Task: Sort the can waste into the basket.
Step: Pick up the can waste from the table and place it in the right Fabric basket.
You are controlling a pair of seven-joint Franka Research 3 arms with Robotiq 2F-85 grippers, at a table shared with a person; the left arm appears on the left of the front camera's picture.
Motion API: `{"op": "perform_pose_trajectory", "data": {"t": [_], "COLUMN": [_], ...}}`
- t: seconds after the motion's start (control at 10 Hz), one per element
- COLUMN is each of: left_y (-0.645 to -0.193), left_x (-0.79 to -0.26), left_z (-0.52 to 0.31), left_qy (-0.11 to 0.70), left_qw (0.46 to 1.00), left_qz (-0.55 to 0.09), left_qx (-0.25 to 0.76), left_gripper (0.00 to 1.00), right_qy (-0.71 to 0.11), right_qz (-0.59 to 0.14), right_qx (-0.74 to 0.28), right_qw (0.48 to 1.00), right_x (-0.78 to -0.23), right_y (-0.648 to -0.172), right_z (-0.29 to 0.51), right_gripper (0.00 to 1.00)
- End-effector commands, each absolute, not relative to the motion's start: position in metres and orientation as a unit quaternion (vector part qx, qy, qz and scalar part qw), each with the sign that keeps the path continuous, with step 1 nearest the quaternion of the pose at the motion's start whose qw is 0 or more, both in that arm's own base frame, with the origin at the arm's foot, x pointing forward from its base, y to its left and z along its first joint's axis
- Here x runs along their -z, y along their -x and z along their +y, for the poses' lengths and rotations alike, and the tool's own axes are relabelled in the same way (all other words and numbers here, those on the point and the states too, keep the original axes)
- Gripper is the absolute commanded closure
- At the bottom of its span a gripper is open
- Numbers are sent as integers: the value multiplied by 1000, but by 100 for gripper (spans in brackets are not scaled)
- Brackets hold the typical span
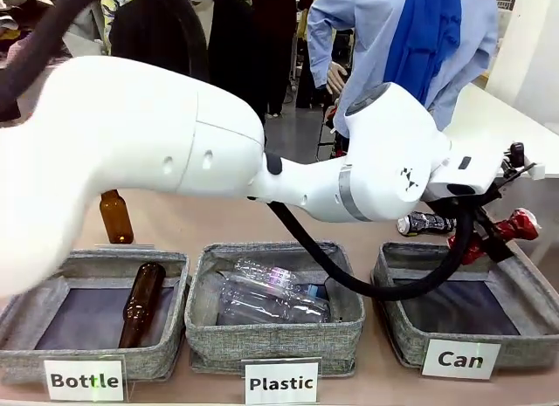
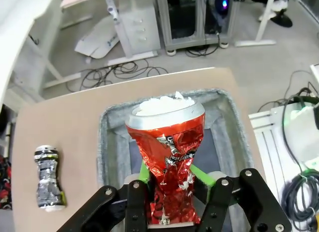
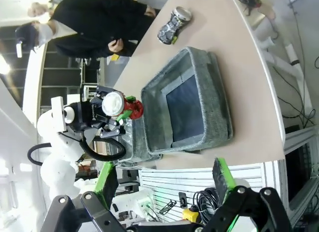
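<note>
My left gripper (image 1: 489,240) is shut on the crushed shiny red can (image 1: 515,224), holding it over the back right of the grey basket (image 1: 402,340) with the "Can" card. In the left wrist view the red can (image 2: 168,147) stands upright between the green pads (image 2: 145,173), directly above the basket (image 2: 105,142). The black-and-white can (image 1: 425,223) lies on the table behind the basket, and it lies beside the basket in the left wrist view (image 2: 48,179). My right gripper (image 3: 164,192) is open and holds nothing, well back from the basket (image 3: 219,97).
The "Plastic" basket (image 1: 275,336) in the middle holds clear bottles. The "Bottle" basket (image 1: 87,354) on the left holds a brown bottle, and another brown bottle (image 1: 115,216) stands behind it. A person in blue (image 1: 410,39) stands across the table.
</note>
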State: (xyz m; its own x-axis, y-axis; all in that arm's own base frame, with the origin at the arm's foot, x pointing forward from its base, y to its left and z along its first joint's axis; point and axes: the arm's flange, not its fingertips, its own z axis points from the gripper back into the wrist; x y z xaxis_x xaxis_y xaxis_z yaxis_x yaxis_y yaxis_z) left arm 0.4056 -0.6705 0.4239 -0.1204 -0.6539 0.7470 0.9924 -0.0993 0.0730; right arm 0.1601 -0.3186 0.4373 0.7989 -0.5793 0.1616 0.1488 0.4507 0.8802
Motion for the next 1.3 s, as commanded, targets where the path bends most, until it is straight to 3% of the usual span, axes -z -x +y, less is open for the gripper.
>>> {"op": "perform_pose_trajectory", "data": {"t": [0.0,0.3,0.4,0.5,0.6,0.7,0.8,1.2], "left_y": [-423,-425,-425,-425,-423,-422,-421,-412], "left_x": [-432,-431,-430,-431,-430,-432,-433,-436], "left_z": [-686,-692,-690,-689,-690,-689,-687,-682], "left_qy": [267,269,269,268,268,268,269,276], "left_qw": [616,616,614,614,614,613,611,608], "left_qz": [-300,-298,-294,-292,-292,-291,-291,-284], "left_qx": [678,678,681,683,683,684,685,689], "left_gripper": [75,75,17,17,0,13,0,0], "right_qy": [-477,-476,-476,-476,-476,-476,-476,-476], "right_qz": [-224,-226,-226,-226,-226,-226,-226,-226], "right_qx": [211,225,225,225,225,225,225,225], "right_qw": [823,819,819,819,819,819,819,819], "right_x": [-432,-433,-433,-433,-433,-433,-433,-433], "right_y": [-161,-158,-158,-158,-158,-158,-158,-158], "right_z": [-328,-321,-321,-321,-321,-321,-321,-321], "right_gripper": [0,0,0,0,0,0,0,0]}}
